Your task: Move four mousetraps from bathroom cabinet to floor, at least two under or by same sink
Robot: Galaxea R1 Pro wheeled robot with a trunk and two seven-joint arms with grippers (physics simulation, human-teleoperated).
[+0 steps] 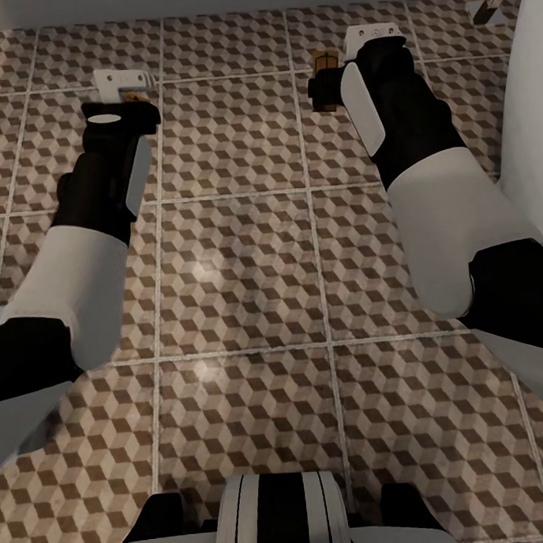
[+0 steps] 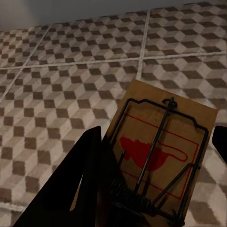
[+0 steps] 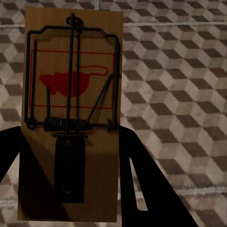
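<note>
Both arms reach out over the bathroom floor, tiled in a brown, beige and white cube pattern. My left gripper is shut on a mousetrap, a tan board with black wire, a spring and a red mouse print. It sits between the dark fingers above the tiles. My right gripper is shut on a second mousetrap, whose brown edge pokes out ahead of the wrist. Its fingers flank the board. The cabinet is out of view.
A tall white unit stands close on the right beside my right arm. A small white and brown fitting is at the far right corner. The pale wall base runs along the far edge. My own base is at the near edge.
</note>
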